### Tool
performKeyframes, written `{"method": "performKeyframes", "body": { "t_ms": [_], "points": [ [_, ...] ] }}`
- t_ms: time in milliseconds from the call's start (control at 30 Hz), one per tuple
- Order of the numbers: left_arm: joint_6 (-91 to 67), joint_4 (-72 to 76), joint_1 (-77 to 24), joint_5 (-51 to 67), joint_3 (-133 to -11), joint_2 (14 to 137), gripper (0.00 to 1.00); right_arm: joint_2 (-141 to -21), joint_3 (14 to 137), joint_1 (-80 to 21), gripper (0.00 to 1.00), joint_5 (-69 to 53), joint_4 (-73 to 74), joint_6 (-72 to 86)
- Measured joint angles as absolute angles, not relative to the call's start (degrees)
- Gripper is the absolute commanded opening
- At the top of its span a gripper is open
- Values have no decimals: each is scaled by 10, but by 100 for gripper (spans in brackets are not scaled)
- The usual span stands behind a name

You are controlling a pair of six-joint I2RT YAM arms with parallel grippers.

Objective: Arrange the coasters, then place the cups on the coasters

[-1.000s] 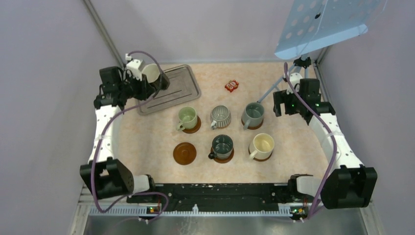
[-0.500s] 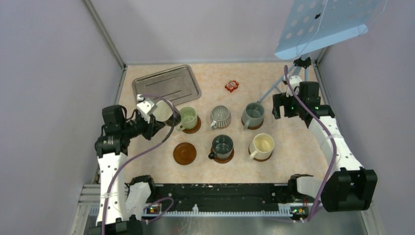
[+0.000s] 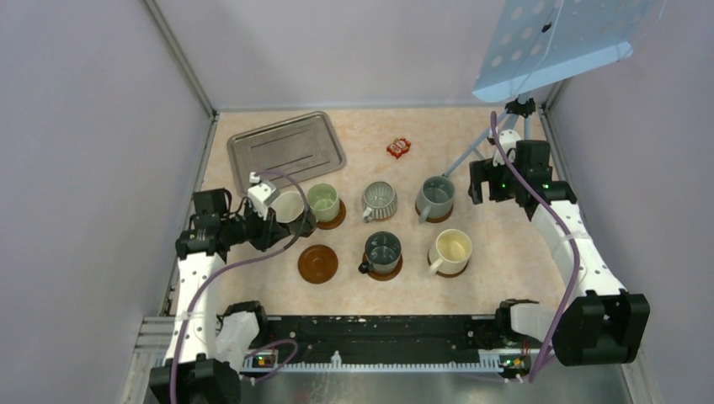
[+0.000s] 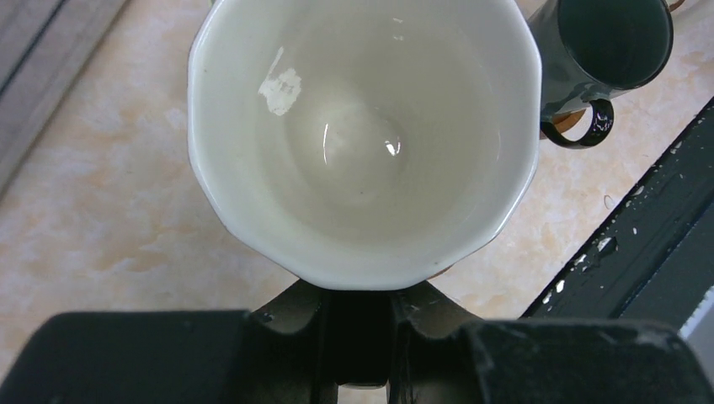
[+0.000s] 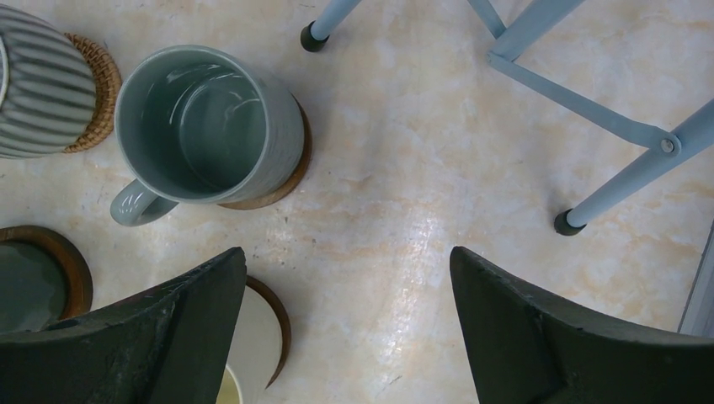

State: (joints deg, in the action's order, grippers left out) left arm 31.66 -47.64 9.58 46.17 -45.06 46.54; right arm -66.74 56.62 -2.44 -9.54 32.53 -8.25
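Observation:
My left gripper (image 3: 274,223) is shut on the handle of the black cup with a white inside (image 3: 290,206), held off the table just left of the pale green cup (image 3: 322,201) and up-left of the bare dark coaster (image 3: 317,263). In the left wrist view the white inside (image 4: 362,126) fills the frame above the shut gripper (image 4: 358,307). The ribbed grey cup (image 3: 379,200), grey-blue cup (image 3: 435,198), dark grey-green cup (image 3: 383,251) and cream cup (image 3: 450,250) each sit on a coaster. My right gripper (image 3: 482,183) (image 5: 349,337) hangs open and holds nothing, right of the grey-blue cup (image 5: 206,126).
A metal tray (image 3: 286,150) lies at the back left. The small red packet (image 3: 398,147) is at the back centre. Pale blue stand legs (image 5: 581,93) rest on the table at the back right, behind my right gripper.
My left arm has carried the black cup from over the tray toward the near side, to beside the pale green cup. The right arm has not moved.

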Motion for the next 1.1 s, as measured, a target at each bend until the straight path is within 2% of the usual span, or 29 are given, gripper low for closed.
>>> {"method": "performKeyframes", "body": {
  "t_ms": [233,533,800,1100],
  "points": [
    [335,-478,81,456,-452,503,0,-667,566,-24,90,-95,326,-79],
    [590,-573,68,475,-525,593,0,-669,566,-24,90,-95,326,-79],
    [827,-664,49,465,-488,607,0,-669,566,-24,90,-93,326,-79],
    [861,-650,-16,435,-454,628,1,-669,566,-24,90,-90,326,-79]
  ]
}}
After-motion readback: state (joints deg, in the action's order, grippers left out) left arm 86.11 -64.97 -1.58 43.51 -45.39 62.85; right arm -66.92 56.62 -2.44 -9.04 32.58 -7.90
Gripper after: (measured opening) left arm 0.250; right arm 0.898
